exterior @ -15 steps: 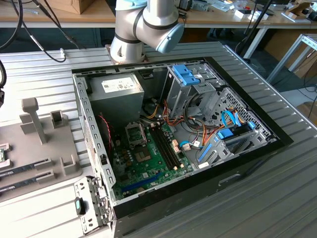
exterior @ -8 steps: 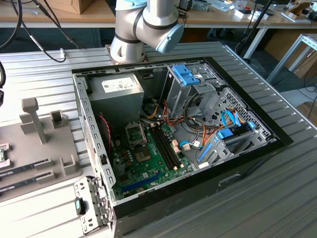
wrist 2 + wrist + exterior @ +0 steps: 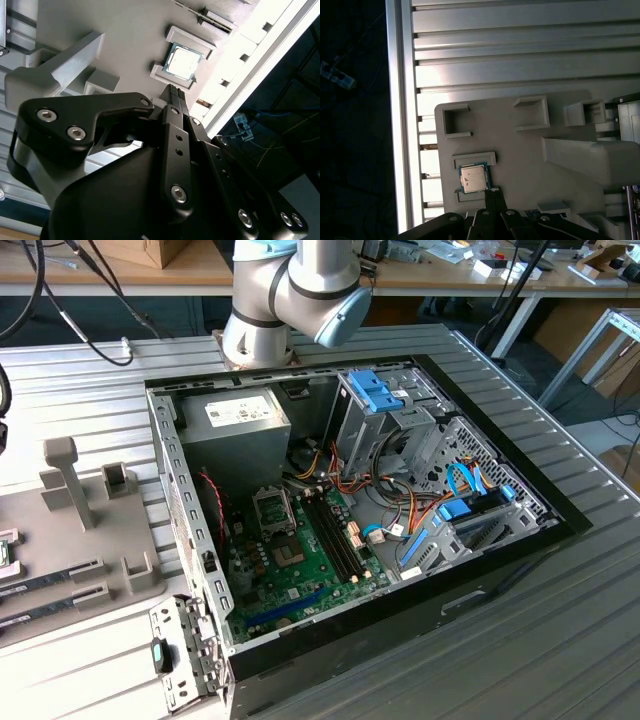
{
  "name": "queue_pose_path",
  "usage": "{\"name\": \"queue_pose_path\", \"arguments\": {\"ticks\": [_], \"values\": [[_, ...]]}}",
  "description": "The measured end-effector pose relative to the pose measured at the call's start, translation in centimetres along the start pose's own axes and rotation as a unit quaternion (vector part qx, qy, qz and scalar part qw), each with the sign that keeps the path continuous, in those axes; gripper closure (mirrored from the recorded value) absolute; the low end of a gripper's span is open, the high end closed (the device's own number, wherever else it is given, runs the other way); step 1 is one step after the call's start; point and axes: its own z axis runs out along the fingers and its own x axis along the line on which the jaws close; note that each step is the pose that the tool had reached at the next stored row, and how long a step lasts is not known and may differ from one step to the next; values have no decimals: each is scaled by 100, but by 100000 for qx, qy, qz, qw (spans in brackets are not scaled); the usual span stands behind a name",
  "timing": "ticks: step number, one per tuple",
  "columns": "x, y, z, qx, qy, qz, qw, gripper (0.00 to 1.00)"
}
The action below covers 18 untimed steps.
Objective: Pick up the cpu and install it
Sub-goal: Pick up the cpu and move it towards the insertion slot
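The cpu (image 3: pixel 473 178) is seated between raised brackets of the grey holder (image 3: pixel 520 165), ready for pickup; the jaws are clenched, empty, just beside it.

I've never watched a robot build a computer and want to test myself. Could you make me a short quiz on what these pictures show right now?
1. True or false: the claw is gripping the cpu.
2. Where does the cpu lie?
A) in the motherboard socket
B) between two raised brackets on the grey holder plate
C) loose on the ribbed metal table
3. In both wrist views, which thing is nearest the claw's tips?

Key:
1. False: the cpu lies free and the claw holds nothing.
2. B
3. The cpu
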Motion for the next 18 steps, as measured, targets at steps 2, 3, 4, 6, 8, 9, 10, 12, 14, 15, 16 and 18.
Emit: {"name": "queue_pose_path", "arguments": {"ticks": [2, 3, 4, 6, 8, 9, 10, 12, 14, 15, 16, 18], "values": [[2, 0, 0, 1, 1, 0, 100000, 58], [2, 0, 0, -1, -1, -1, 100000, 58], [2, 0, 0, -2, -1, -2, 100000, 58], [2, 0, 0, -2, -2, -2, 100000, 58], [3, 0, 0, -1, -1, -2, 100000, 58], [3, 0, 0, 0, -1, -1, 100000, 58], [3, 0, 0, -1, -2, -1, 100000, 57], [3, 0, 0, -1, -1, -1, 100000, 51], [3, 0, 0, -1, -1, -3, 100000, 51], [3, 0, 0, 0, -1, -2, 100000, 51], [3, 0, 0, 0, -3, 0, 100000, 51], [4, -1, 5, 0, -2, -2, 100000, 51]]}}
